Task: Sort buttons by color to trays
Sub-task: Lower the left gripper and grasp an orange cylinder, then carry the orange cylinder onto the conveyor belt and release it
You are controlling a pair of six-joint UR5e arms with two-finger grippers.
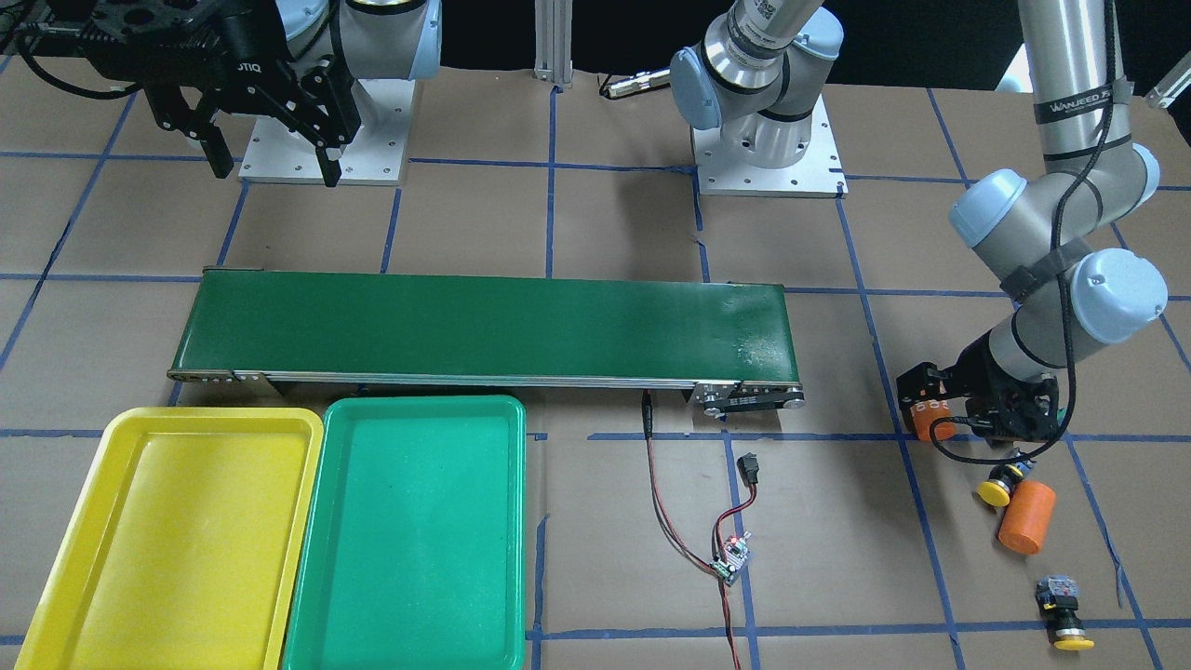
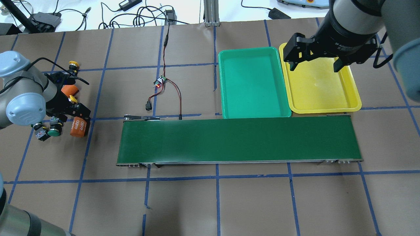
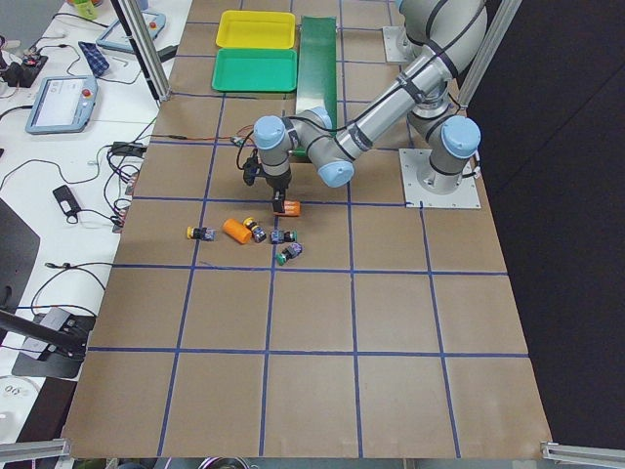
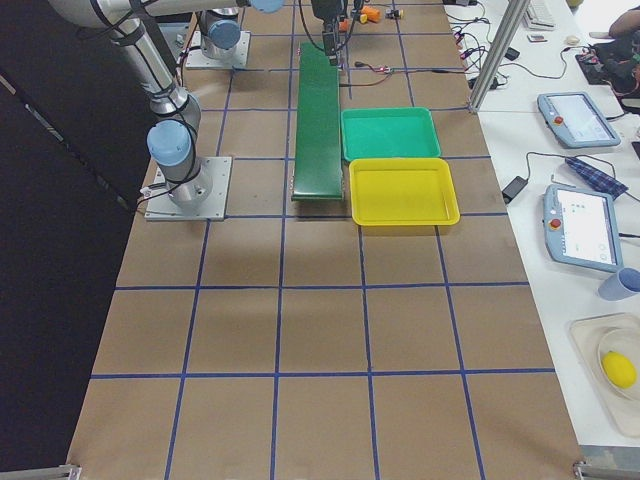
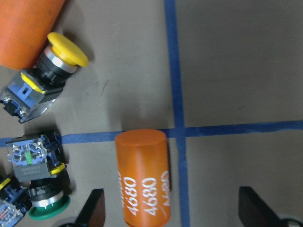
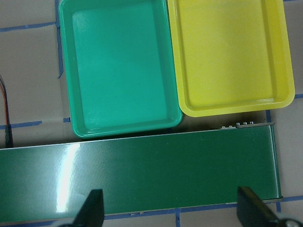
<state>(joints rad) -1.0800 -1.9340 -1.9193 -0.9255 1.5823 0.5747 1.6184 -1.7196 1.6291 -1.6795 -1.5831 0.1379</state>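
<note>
Brown paper (image 5: pixel 236 61) crossed with blue tape (image 5: pixel 173 56). Looked straight down from the left wrist first. Caught the left gripper (image 5: pixel 173 210) spread wide, gripping nothing. Found the orange cylinder (image 5: pixel 142 175) marked 4680 in line between the fingers, close to one and well clear of the other. Spotted a green button (image 5: pixel 40 189) just outside that near finger, and a yellow button (image 5: pixel 52 64) farther off on the same side, touching a second orange cylinder (image 5: pixel 28 28). Risked clamping the cylinder instead of a button if shut on the spot. Risked clipping the green button with the near finger and knocking it away.

Switched to the right wrist. Saw the right gripper (image 6: pixel 173 210) equally wide and empty over the conveyor belt (image 6: pixel 142 175), with the green tray (image 6: pixel 118 71) and yellow tray (image 6: pixel 227 56) beyond the fingertips, no button in either.

Went overhead. Counted four buttons crowded round the left fingers, among them a second green button (image 2: pixel 42 134) and a far yellow button (image 2: pixel 73 65), all well apart from the right fingers. Judged the sort not yet begun.

Finished at the front. Could not make out the left fingertips behind the wrist. Noted loose wires (image 1: pixel 670 502) between green tray and buttons. Feared a snag on any low carry.
</note>
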